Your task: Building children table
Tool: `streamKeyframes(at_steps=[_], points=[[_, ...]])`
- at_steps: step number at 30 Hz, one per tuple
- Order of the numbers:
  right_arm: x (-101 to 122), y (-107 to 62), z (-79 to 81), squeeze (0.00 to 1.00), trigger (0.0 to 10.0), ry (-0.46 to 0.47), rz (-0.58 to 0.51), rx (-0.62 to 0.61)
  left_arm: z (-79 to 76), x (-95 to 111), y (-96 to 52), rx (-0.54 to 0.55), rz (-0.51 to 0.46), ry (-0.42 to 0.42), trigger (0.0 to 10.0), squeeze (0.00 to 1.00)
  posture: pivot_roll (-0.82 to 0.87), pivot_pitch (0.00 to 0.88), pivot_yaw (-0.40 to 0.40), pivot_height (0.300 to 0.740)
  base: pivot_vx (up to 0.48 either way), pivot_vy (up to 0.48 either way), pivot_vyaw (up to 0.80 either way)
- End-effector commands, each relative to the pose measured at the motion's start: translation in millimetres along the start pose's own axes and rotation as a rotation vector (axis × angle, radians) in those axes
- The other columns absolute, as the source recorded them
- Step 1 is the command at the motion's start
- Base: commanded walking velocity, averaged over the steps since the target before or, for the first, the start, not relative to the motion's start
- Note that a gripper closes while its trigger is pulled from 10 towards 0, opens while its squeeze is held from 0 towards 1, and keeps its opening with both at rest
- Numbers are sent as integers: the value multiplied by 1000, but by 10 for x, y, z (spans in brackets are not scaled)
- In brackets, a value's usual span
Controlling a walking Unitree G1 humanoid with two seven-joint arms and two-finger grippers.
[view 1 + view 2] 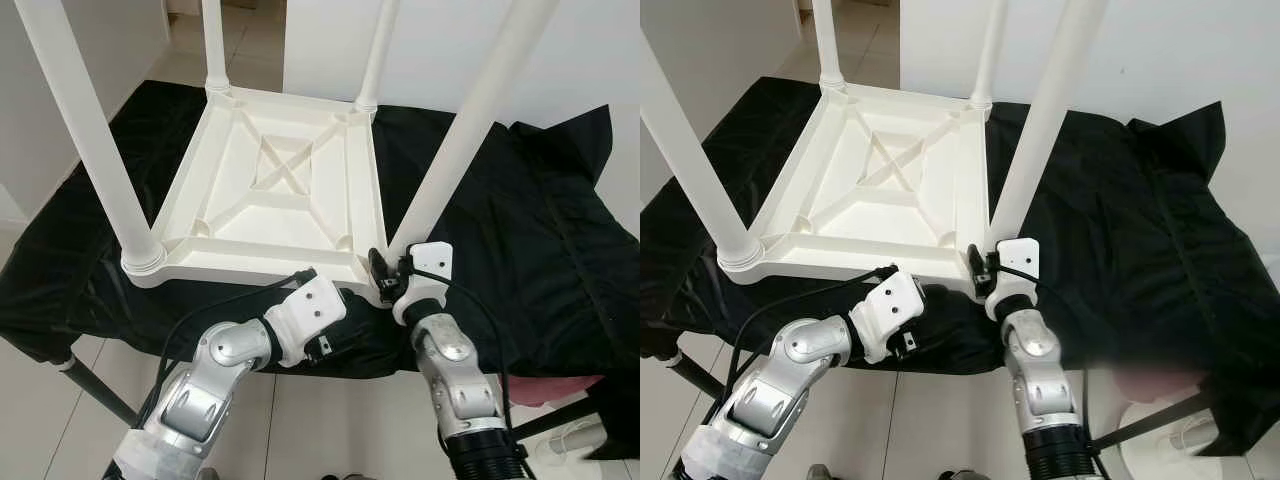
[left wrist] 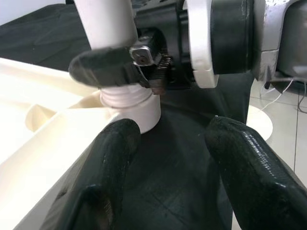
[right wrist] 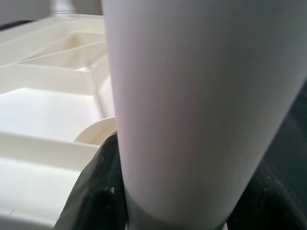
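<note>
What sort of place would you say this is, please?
Probably a room in a home: a pale tiled floor, plain white walls, and an upturned white table lying on a black cloth.

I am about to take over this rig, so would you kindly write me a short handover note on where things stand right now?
Right gripper: shut on the near right leg, low by its base collar.
Left gripper: open, at the table's near edge beside that same corner, holding nothing.
White table top lies upside down on the black cloth.
Done: all four legs stand in their corner sockets.
Left: I cannot tell whether the near right leg is fully seated; probably finish tightening it, check the others, then turn the table upright.
</note>
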State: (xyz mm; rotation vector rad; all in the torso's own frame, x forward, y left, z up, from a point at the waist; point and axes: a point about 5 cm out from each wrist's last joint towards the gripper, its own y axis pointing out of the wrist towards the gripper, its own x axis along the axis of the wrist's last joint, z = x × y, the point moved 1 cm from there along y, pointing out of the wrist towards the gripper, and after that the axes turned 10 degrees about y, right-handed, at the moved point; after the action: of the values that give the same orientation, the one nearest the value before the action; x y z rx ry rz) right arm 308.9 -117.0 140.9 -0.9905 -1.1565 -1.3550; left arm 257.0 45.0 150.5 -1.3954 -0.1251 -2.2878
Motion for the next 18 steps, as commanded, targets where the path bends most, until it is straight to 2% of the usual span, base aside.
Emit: streamKeyframes(at_steps=[1,5,10,11,13,14,17,18], points=[[-34,-38,-54,0,10000,-36,0,-107,14,-3,1,69,22,10,10000,0,26,106,-91,740,0,0,0],[-50,-53,113,0,10000,18,17,-64,22,9,6,75,19,6,10000,0,28,112,-92,740,0,0,0],[1,-59,28,0,10000,4,6,-97,19,8,8,75,18,5,10000,0,23,112,-92,740,0,0,0],[7,-61,19,169,10000,6,4,-90,23,9,12,77,17,6,10000,0,21,111,-91,740,0,0,0],[9,-61,22,169,10000,10,2,-78,26,11,14,78,16,7,10000,0,21,111,-91,740,0,0,0],[46,-71,41,1000,10000,18,-13,-49,37,20,18,83,13,6,10000,0,21,111,-91,740,0,0,0],[71,-74,32,1000,10000,9,-21,-33,41,19,23,84,13,6,10000,0,14,110,-90,740,0,0,0],[84,-79,6,1000,10000,-3,-18,9,39,18,27,84,12,6,10000,0,12,109,-89,740,0,0,0]])
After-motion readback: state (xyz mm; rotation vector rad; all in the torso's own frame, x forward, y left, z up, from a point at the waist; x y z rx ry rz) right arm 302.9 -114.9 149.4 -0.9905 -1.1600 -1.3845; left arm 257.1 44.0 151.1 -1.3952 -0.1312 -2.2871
